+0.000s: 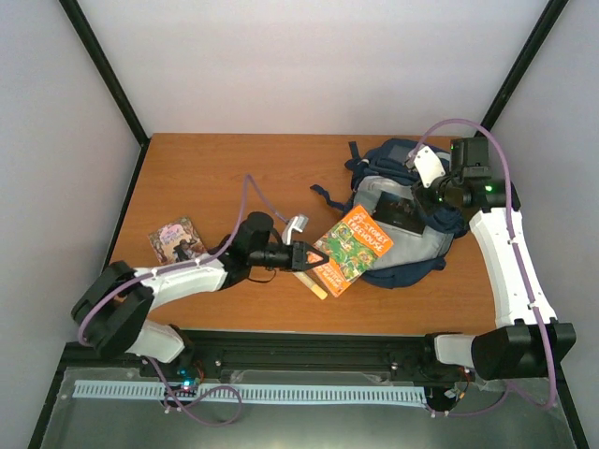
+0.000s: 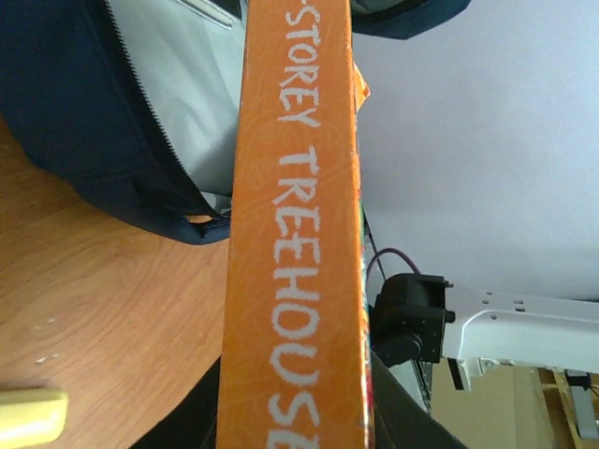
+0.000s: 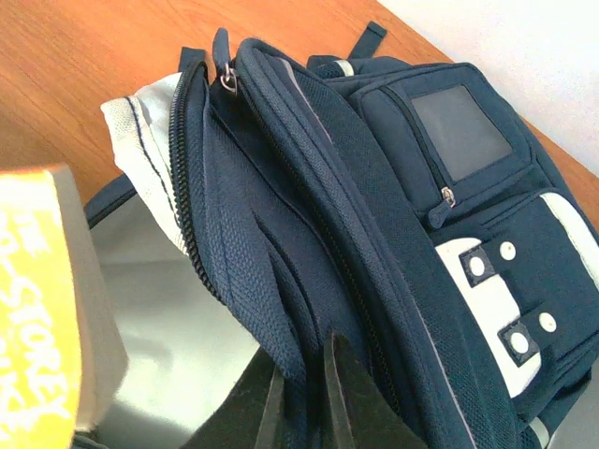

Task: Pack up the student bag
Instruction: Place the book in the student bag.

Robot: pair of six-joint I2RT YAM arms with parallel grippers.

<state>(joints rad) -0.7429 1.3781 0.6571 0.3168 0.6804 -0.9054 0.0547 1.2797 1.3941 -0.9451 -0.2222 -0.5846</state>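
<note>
Holding the orange book by its near end, the left gripper had its fingers pinched on it. The book sat cover-up and tilted, and its far end overlapped the mouth of the student bag. Couldn't tell if it was touching the lining. In the left wrist view the spine faced the camera and read "-STOREY TREEHOUSE", with the bag's open zip edge just left of it.

The student bag lay at the far right corner of the desk. Its main compartment was unzipped, showing pale grey lining, and the straps trailed toward the desk's middle.

The right gripper was at the bag's far side. In the right wrist view its fingers were pressed together on a fold of navy fabric at the zip edge, holding that side of the opening up. The front pocket with white patches was to the right, and the book's corner was at lower left over the lining.

Also on the desk:
- A second book with a pinkish cover lay flat near the left edge.
- A pale yellow flat piece lay near the near edge, just beside the orange book. It also showed in the left wrist view. Couldn't tell what it was.
</note>
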